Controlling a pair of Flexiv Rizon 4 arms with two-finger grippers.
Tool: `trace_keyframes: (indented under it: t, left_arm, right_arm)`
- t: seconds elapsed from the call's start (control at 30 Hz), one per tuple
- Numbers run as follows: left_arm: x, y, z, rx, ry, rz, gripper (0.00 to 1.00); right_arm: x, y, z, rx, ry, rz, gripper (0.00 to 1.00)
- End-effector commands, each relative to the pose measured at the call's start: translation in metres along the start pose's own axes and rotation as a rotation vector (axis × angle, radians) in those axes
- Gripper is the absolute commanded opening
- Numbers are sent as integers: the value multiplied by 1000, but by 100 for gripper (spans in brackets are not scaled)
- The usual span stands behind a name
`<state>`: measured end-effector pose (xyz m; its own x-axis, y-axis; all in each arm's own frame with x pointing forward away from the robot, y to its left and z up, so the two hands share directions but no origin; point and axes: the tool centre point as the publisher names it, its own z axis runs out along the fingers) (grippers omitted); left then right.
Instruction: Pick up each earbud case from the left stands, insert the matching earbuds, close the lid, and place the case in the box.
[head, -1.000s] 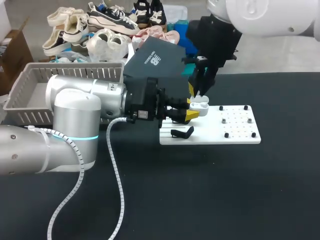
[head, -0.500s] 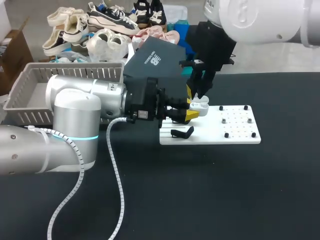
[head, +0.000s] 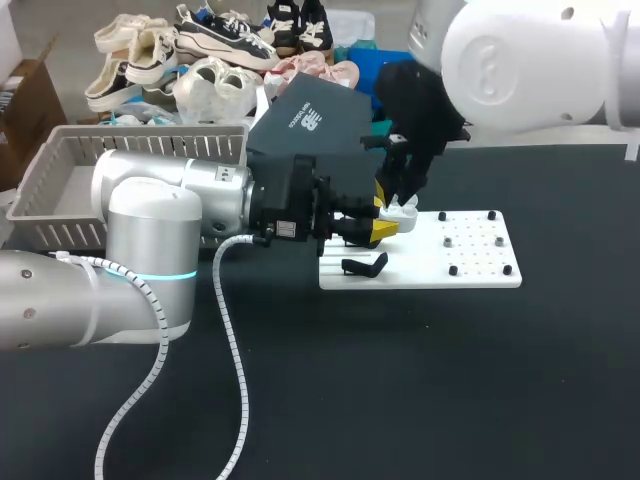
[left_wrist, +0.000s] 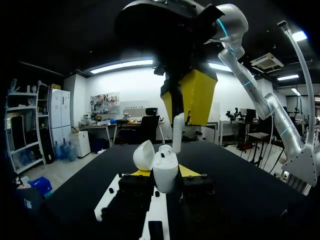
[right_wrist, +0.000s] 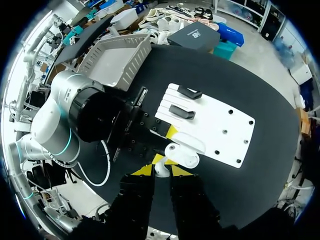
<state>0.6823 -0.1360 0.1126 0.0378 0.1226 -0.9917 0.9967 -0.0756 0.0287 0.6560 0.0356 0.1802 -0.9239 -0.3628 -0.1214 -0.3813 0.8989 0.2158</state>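
Note:
A white earbud case (left_wrist: 165, 172) stands upright with its lid (left_wrist: 144, 155) swung open, and my left gripper (left_wrist: 164, 176) is shut on its body. Directly above it my right gripper (left_wrist: 189, 97) is shut on a white earbud (left_wrist: 177, 134), whose stem points down at the open case. The head view shows both grippers meeting over the left end of the white board (head: 470, 262): the left gripper (head: 385, 225) holds the case (head: 402, 211) and the right gripper (head: 397, 190) is just above. In the right wrist view the earbud (right_wrist: 161, 169) sits between my fingertips beside the case (right_wrist: 182, 154).
Two black stands (right_wrist: 190, 93) (right_wrist: 181, 112) sit on the slotted left part of the board; one stand (head: 365, 266) is under my left gripper. A grey basket (head: 60, 170) stands at the table's back left, and a dark box (head: 320, 120) lies behind the grippers.
My right arm has swung and lowered its gripper a little, bringing the earbud closer to the open case. The left arm and the case have stayed still.

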Motion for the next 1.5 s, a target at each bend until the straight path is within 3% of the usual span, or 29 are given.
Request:
trace_keyframes:
  t: [0.03, 1.5]
  left_arm:
    - [1, 2, 0, 2, -1, 1, 0]
    - [1, 2, 0, 2, -1, 1, 0]
  right_arm:
    - [3, -2, 3, 1, -25, 8, 0]
    - [-11, -9, 19, -10, -44, 43, 0]
